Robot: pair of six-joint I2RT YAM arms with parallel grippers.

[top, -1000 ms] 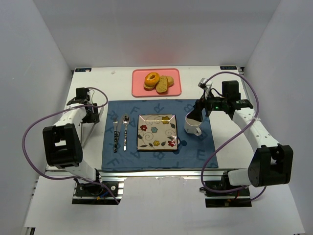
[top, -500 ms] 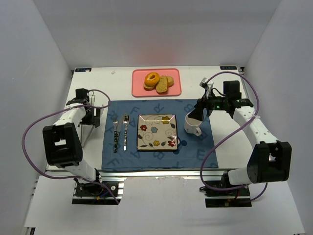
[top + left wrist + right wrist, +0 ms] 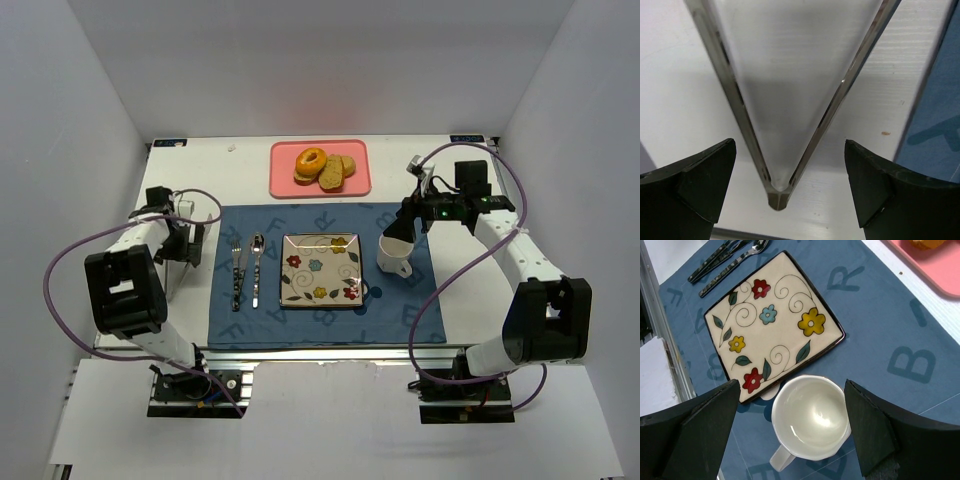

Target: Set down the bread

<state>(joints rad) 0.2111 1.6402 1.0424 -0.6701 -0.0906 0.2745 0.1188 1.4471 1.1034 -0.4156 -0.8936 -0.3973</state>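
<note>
The bread (image 3: 311, 160), a golden-orange ring bun, lies on the pink tray (image 3: 360, 185) at the far middle of the table, beside paler slices. Neither gripper is near it. My right gripper (image 3: 405, 228) is open and hovers over a white mug (image 3: 394, 256) that stands on the blue mat. In the right wrist view the mug (image 3: 812, 417) sits between the spread fingers of the gripper (image 3: 791, 390). My left gripper (image 3: 188, 238) is open at the table's left, and in its wrist view the gripper (image 3: 790, 145) straddles the joined end of metal tongs.
A square flowered plate (image 3: 321, 269) lies mid-mat, also in the right wrist view (image 3: 772, 322). A fork (image 3: 237, 272) and a spoon (image 3: 257, 268) lie left of it. The blue mat (image 3: 400, 310) covers the table's middle. The pink tray's corner (image 3: 935, 270) shows in the right wrist view.
My right gripper has barely moved over the mug. My left gripper has shifted a little at the tongs. The bread has not moved.
</note>
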